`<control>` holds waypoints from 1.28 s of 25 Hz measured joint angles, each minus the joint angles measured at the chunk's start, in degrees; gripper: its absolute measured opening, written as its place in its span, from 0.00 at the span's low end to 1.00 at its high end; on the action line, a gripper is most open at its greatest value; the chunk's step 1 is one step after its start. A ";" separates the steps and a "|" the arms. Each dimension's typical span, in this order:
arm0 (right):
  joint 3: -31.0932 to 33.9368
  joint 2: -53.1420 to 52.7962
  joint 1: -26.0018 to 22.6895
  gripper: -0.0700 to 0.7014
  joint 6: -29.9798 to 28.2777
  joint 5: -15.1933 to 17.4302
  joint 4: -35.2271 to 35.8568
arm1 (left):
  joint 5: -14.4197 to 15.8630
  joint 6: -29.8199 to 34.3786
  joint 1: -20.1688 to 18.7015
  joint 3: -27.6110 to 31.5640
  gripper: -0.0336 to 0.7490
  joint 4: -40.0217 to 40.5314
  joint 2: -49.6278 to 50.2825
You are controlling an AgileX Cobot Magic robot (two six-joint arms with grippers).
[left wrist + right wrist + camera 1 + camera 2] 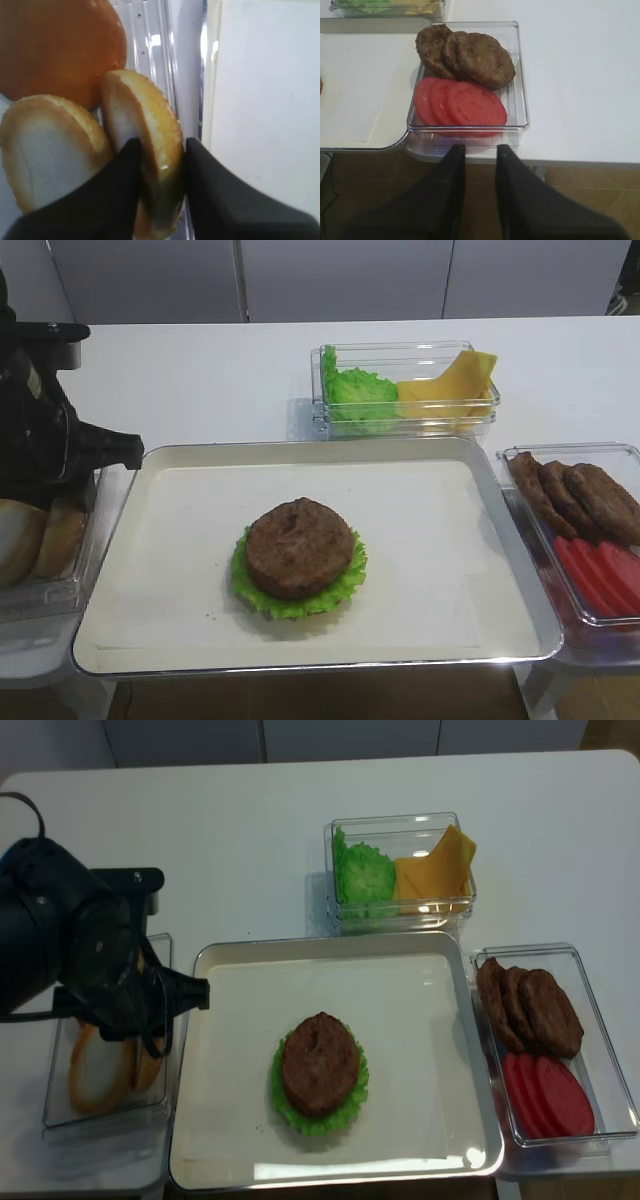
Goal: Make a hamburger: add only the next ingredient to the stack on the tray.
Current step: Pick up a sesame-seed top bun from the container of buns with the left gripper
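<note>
A bun top [156, 117] stands on edge in a clear box [165, 55] left of the tray; its glossy golden dome faces right and its pale cut face left. My left gripper [160, 146] is closing on it, one finger on each side. From above, the black left arm [85, 955] hides the grip. The stack [298, 558], a dark patty on frilly green lettuce, sits in the middle of the silver tray [300, 446]. My right gripper [480, 148] hangs open and holds nothing, past the table's front edge.
A pale bun half [45, 145] and a smooth orange-brown bun [60, 45] share the bun box. A box of loose patties [470, 55] and tomato slices [462, 102] stands right of the tray. Behind the tray is a box of lettuce and cheese [405, 390].
</note>
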 joint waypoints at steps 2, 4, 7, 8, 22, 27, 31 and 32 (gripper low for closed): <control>0.00 0.00 0.00 0.32 0.00 0.00 0.00 | 0.57 0.00 0.00 0.00 0.30 0.26 -0.10; 0.00 0.00 0.00 0.32 0.00 0.00 0.00 | 0.76 0.00 0.00 0.00 0.30 0.51 -0.13; 0.00 0.00 0.00 0.32 0.00 0.00 0.00 | 0.76 0.00 0.00 0.00 0.28 0.76 -0.28; 0.00 0.00 0.00 0.32 0.00 0.00 0.00 | 0.76 0.00 0.00 0.00 0.28 0.90 -0.52; 0.00 0.00 0.00 0.32 0.00 0.00 0.00 | 0.88 0.00 0.00 0.00 0.28 1.23 -0.73; 0.00 0.00 0.00 0.32 0.00 0.00 0.00 | 0.97 0.00 0.00 0.00 0.28 1.26 -1.03; 0.00 0.00 0.00 0.32 0.00 0.00 0.00 | 0.97 0.00 0.00 -0.37 0.28 1.84 -2.66; 0.00 0.00 0.00 0.32 0.00 0.00 0.00 | 1.01 0.00 0.00 -0.66 0.28 1.95 -3.13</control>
